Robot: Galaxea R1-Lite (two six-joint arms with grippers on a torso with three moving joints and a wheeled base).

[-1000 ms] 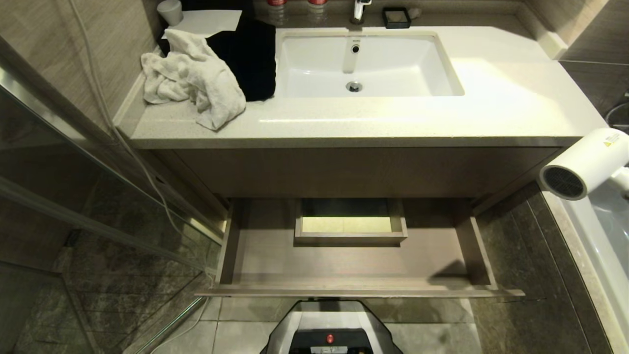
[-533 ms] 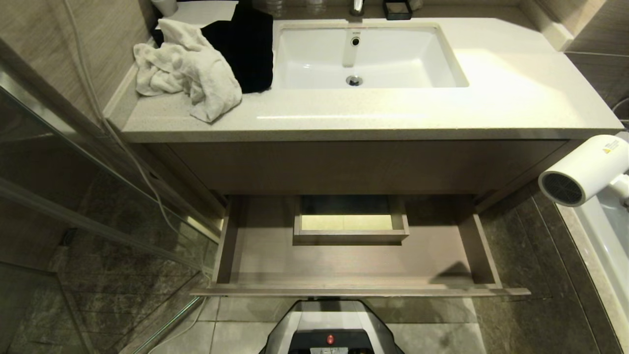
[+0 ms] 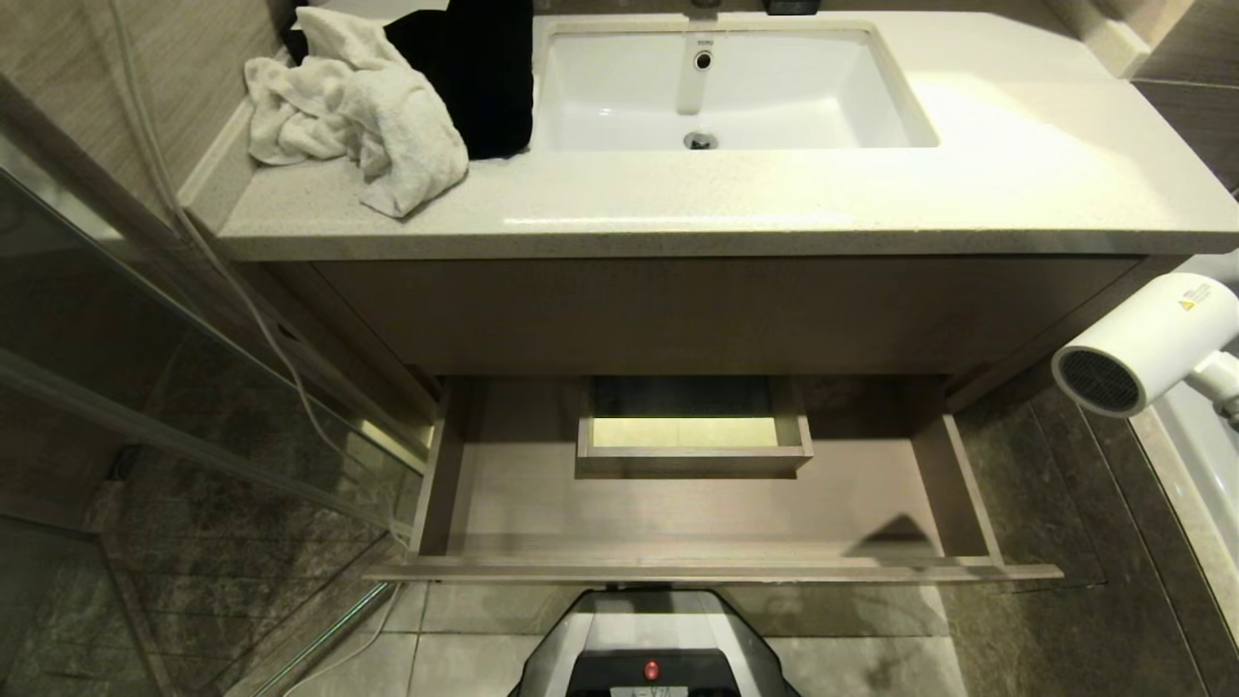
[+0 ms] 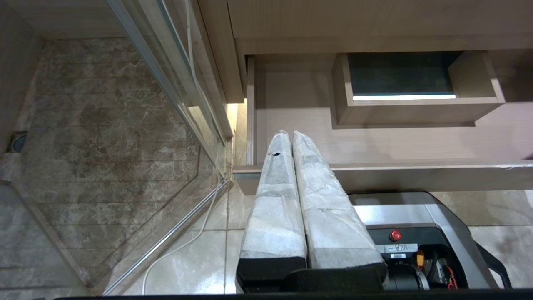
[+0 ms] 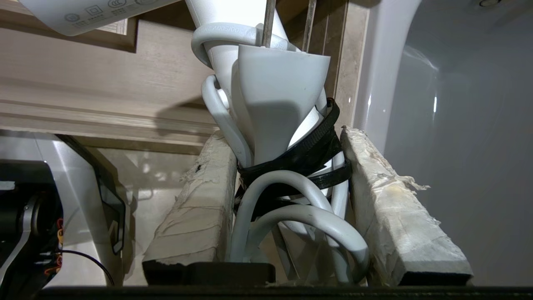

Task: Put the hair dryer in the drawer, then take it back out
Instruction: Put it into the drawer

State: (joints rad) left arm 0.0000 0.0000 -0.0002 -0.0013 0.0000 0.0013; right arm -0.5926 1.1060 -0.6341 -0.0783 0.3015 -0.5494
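The right gripper (image 5: 287,150) is clamping both padded fingers (image 5: 200,196) around the hair dryer (image 3: 1142,341) handle, holding it to the right of the drawer (image 3: 697,503). The left gripper (image 4: 287,135) is hanging closed near the drawer's left front corner.

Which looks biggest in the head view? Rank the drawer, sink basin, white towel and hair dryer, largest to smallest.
1. drawer
2. sink basin
3. white towel
4. hair dryer, cut off at the picture's edge and held nearer the camera, so its rank against the towel is unsure.
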